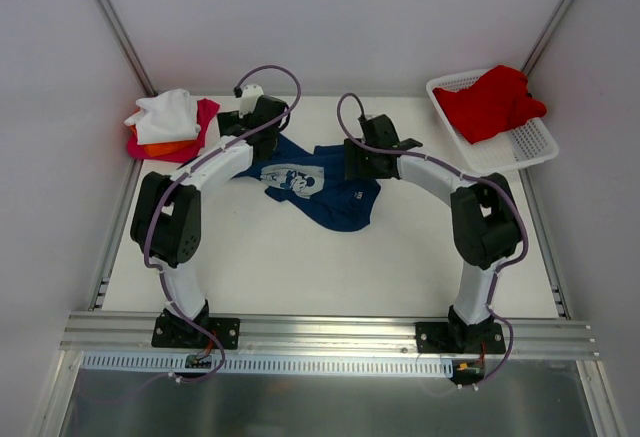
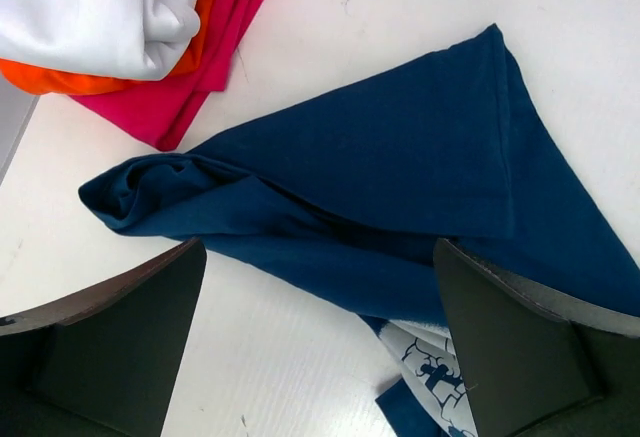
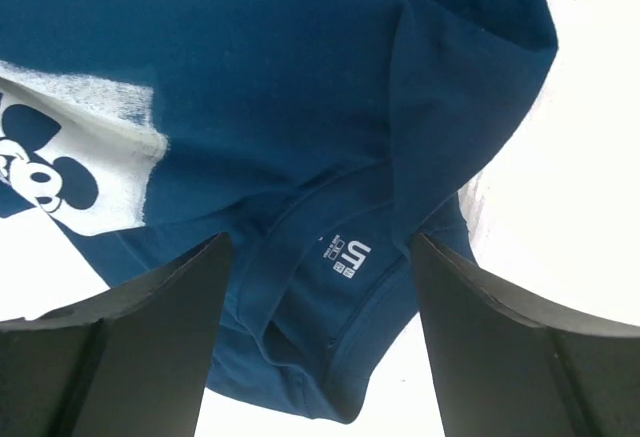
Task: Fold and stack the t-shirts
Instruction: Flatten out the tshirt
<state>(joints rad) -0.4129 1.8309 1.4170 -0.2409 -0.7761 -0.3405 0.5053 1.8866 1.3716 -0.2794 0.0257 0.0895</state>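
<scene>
My left claw (image 2: pixel 318 257) and right claw (image 3: pixel 322 247) hang wide open above the navy t-shirt (image 1: pixel 315 189), rumpled toward the far edge of the worktop (image 1: pixel 300 267). A shirt stack (image 1: pixel 170 122) sits in the far-left corner.

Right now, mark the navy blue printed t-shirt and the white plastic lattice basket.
navy blue printed t-shirt (image 1: pixel 340 207), top view, plain cloth right of the print
white plastic lattice basket (image 1: pixel 530 142), top view, bare lattice floor beside the red cloth

An "S" size mark (image 3: pixel 357 254) — inside the navy t-shirt (image 3: pixel 250 107) collar
</scene>
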